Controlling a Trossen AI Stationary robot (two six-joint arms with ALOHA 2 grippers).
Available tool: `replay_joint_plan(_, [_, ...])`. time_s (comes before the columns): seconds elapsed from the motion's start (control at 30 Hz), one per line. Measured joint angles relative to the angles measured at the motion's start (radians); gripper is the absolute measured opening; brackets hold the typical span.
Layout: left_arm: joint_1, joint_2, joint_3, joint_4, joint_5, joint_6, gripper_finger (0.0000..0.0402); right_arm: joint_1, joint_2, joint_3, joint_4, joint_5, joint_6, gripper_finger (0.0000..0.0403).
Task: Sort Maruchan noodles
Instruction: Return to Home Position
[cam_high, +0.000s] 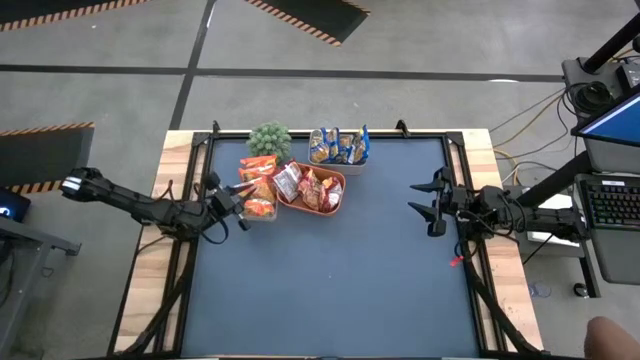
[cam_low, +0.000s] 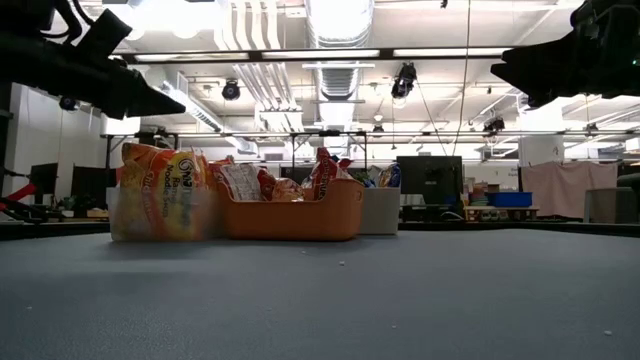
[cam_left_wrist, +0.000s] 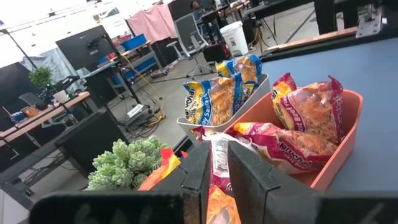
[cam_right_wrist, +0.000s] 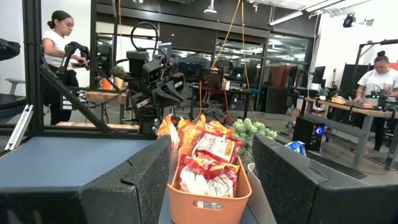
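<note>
The Maruchan noodles sit in three containers near the table's far left. Orange packets (cam_high: 258, 188) (cam_low: 160, 185) stand in a clear tub. Red packets (cam_high: 315, 187) (cam_left_wrist: 311, 112) (cam_right_wrist: 208, 165) fill the orange tray (cam_high: 300, 207) (cam_low: 300, 215). Blue-and-yellow packets (cam_high: 338, 147) (cam_left_wrist: 217, 93) stand in a white tub at the far edge. My left gripper (cam_high: 240, 197) (cam_left_wrist: 219, 155) hovers just left of the orange-packet tub, above it, with only a narrow gap between its fingers and nothing in them. My right gripper (cam_high: 425, 205) (cam_right_wrist: 210, 155) waits half open at the right, facing the tray.
A small green plant (cam_high: 270, 140) (cam_left_wrist: 124, 162) stands at the far edge behind the orange-packet tub. The dark mat (cam_high: 330, 290) lies bare toward the near side. Black frame rails line the table's left and right edges. People stand at desks beyond the table.
</note>
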Motion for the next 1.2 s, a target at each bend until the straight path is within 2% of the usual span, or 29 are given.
replay_joint_plan(1.2, [0.000, 0.163, 0.000, 0.022, 0.001, -0.004, 0.0039, 0.000, 0.000, 0.000, 0.000, 0.000, 0.000, 0.0215])
